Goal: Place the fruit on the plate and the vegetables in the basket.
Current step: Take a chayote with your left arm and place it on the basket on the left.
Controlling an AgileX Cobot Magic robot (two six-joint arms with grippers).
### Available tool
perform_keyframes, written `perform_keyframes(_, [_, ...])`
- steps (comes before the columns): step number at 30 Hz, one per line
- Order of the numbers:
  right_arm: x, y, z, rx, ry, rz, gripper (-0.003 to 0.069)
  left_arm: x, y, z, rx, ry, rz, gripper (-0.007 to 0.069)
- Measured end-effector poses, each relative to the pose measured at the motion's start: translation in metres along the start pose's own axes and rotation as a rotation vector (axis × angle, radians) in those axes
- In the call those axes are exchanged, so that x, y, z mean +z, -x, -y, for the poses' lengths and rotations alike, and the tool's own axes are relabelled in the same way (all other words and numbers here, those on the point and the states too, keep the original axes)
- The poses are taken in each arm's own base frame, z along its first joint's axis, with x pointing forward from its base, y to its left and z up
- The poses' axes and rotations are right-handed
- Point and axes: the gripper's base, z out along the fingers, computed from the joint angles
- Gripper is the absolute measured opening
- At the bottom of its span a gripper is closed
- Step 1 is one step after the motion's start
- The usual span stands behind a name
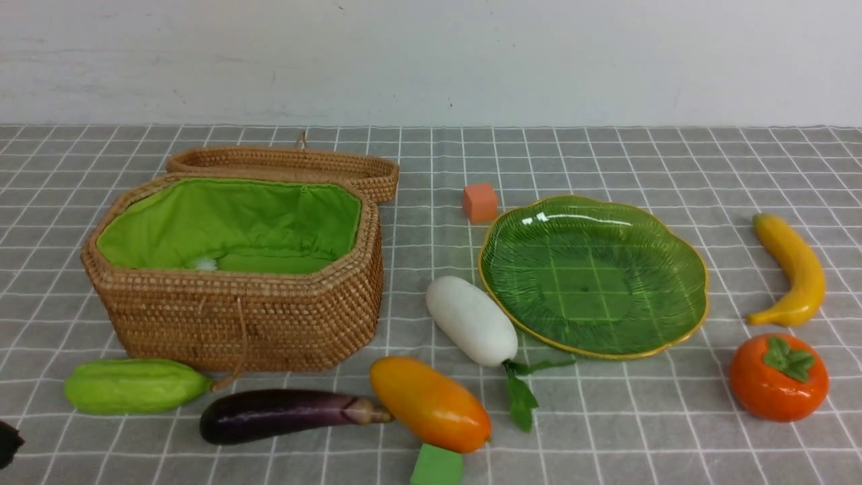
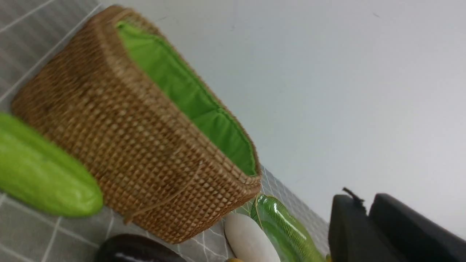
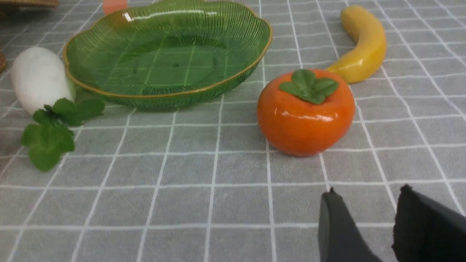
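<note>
The right fingers (image 3: 338,225) stand slightly apart and empty, near the persimmon (image 3: 305,116). The left fingers (image 2: 349,225) are nearly closed. Banana (image 3: 364,40) and mango (image 1: 431,403) also lie outside the plate (image 3: 167,96). Gourd (image 1: 135,385), eggplant (image 1: 283,414) and radish (image 1: 471,320) lie outside the basket (image 1: 249,323). The glossy round persimmon may slip and roll when squeezed. Only the front view shows the mango whole.

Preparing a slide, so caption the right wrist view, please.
Right gripper, jaws apart, faces the persimmon; banana, empty plate and radish lie beyond.
</note>
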Motion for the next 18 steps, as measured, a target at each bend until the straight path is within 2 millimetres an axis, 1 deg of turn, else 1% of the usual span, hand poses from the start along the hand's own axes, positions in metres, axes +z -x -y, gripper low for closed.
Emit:
perform_keyframes(1, [0.000, 0.000, 0.000, 0.022, 0.005, 0.004, 0.0242, 0.001, -0.001, -0.001, 0.012, 0.007, -0.014, 0.0021])
perform_keyframes(2, [0.000, 0.003, -0.002, 0.147, 0.024, 0.028, 0.0242, 0.000, 0.008, 0.014, 0.102, 0.009, -0.070, -0.0013])
perform_keyframes(5, [-0.001, 0.012, -0.005, 0.465, 0.083, 0.121, 0.0242, 0.008, 0.017, 0.035, 0.276, 0.056, -0.288, -0.0013])
perform_keyframes(6, [-0.001, 0.013, -0.005, 0.487, 0.086, 0.127, 0.0241, 0.009, 0.017, 0.035, 0.285, 0.059, -0.304, -0.0013])
perform_keyframes(7, [-0.002, 0.017, -0.005, 0.572, 0.103, 0.168, 0.0237, 0.015, 0.019, 0.040, 0.348, 0.082, -0.415, -0.0013])
perform_keyframes(9, [-0.003, 0.020, -0.006, 0.662, 0.126, 0.172, 0.0212, 0.029, 0.019, 0.043, 0.414, 0.122, -0.585, -0.0013])
perform_keyframes(12, [-0.008, 0.028, -0.013, 0.664, 0.170, 0.095, 0.0167, 0.043, 0.020, 0.043, 0.437, 0.159, -0.691, -0.0013])
perform_keyframes(15, [-0.027, 0.065, -0.030, 0.442, 0.273, -0.100, 0.0063, 0.069, 0.023, 0.040, 0.461, 0.236, -0.843, -0.0013])
perform_keyframes(16, [-0.031, 0.076, -0.035, 0.354, 0.305, -0.143, 0.0044, 0.077, 0.023, 0.038, 0.465, 0.260, -0.883, -0.0013])
perform_keyframes(18, [-0.041, 0.107, -0.044, 0.172, 0.373, -0.247, 0.0006, 0.094, 0.026, 0.035, 0.456, 0.313, -0.938, -0.0013])
